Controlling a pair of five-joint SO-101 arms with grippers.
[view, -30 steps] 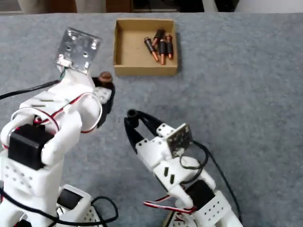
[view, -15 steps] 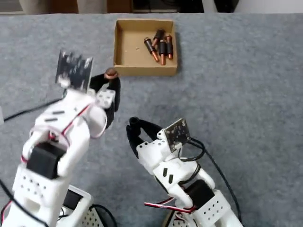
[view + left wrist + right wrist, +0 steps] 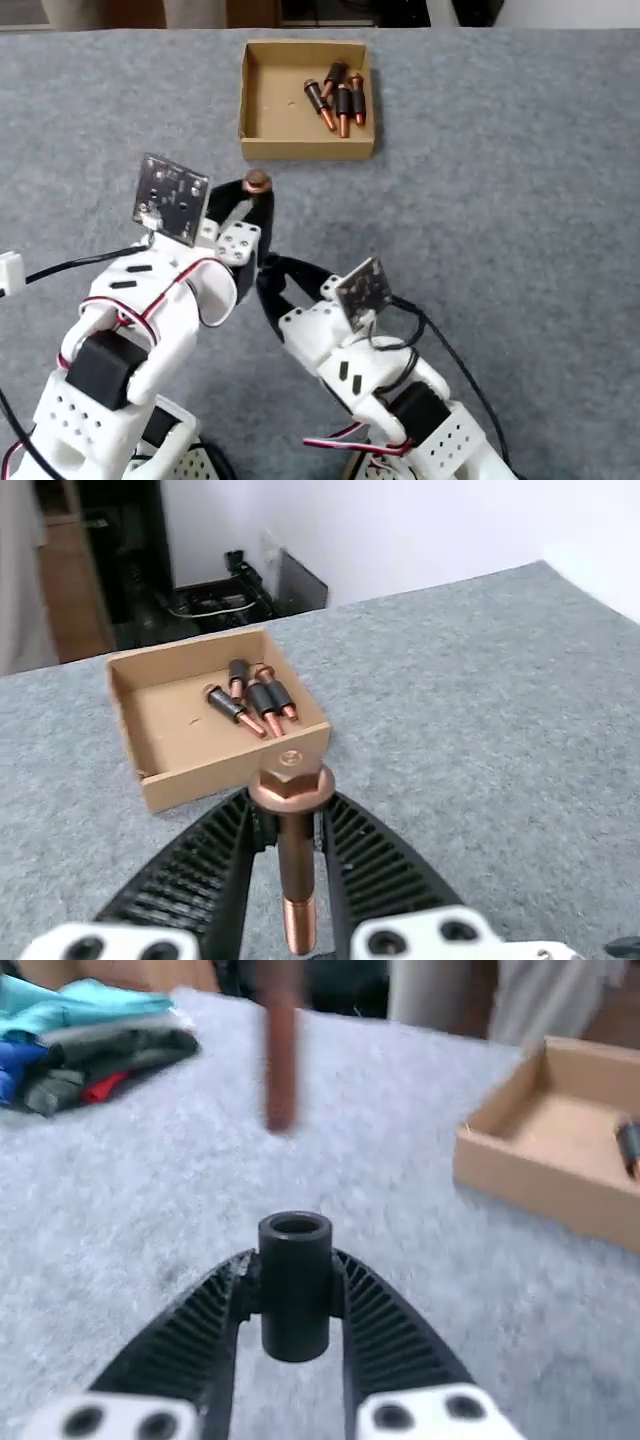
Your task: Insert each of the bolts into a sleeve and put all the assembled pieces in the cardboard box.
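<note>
The left claw (image 3: 286,825) is clamped on a copper-coloured hex-head bolt (image 3: 289,852), held upright, head up, near the open cardboard box (image 3: 262,104) holding several assembled pieces (image 3: 343,100). The right claw (image 3: 295,1282) grips a black cylindrical sleeve (image 3: 295,1305) upright, close beside the left.

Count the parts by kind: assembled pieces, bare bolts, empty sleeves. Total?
assembled pieces in the cardboard box: 4
bolt, bare: 1
sleeve, empty: 1
total: 6
</note>
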